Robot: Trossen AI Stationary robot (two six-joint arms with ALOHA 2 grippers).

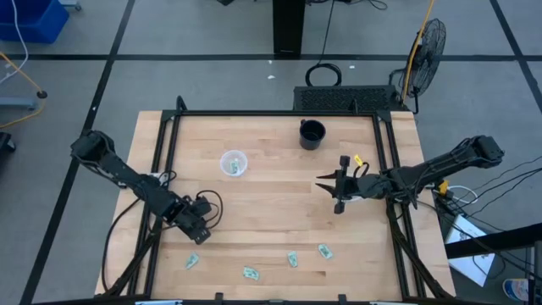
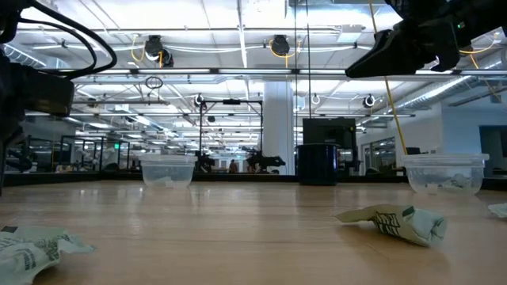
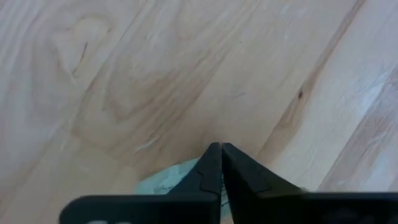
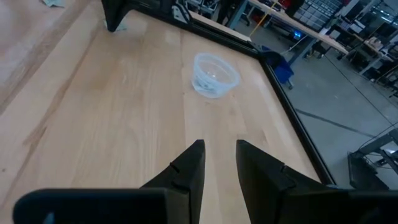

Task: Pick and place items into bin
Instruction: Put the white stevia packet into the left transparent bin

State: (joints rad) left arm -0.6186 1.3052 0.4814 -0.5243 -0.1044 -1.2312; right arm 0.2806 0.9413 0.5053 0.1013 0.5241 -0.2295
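Several pale green crinkled wrapped pieces lie along the table's near edge (image 1: 192, 261) (image 1: 250, 273) (image 1: 292, 258) (image 1: 324, 251); two show close up in the low view (image 2: 396, 222) (image 2: 32, 247). The clear bin (image 1: 233, 163) (image 4: 216, 74) stands left of centre with pieces inside. My left gripper (image 1: 196, 227) (image 3: 221, 149) hangs low over the near-left table, shut, with a pale green piece (image 3: 165, 183) showing beside its fingers. My right gripper (image 1: 334, 188) (image 4: 219, 149) is open, raised right of centre, pointing toward the bin. My left gripper is shut near a pale green wrapped piece, whose crinkled edge (image 3: 168, 177) sticks out beside one finger (image 3: 208, 171). The fingers themselves hold nothing. They point down at the bare wood.
A black cup (image 1: 312, 134) (image 2: 317, 162) stands toward the far edge, right of the bin. A second clear tub (image 2: 444, 172) shows at the right in the low view. A black frame (image 1: 279, 113) rims the table. Bare wood lies between the two grippers.
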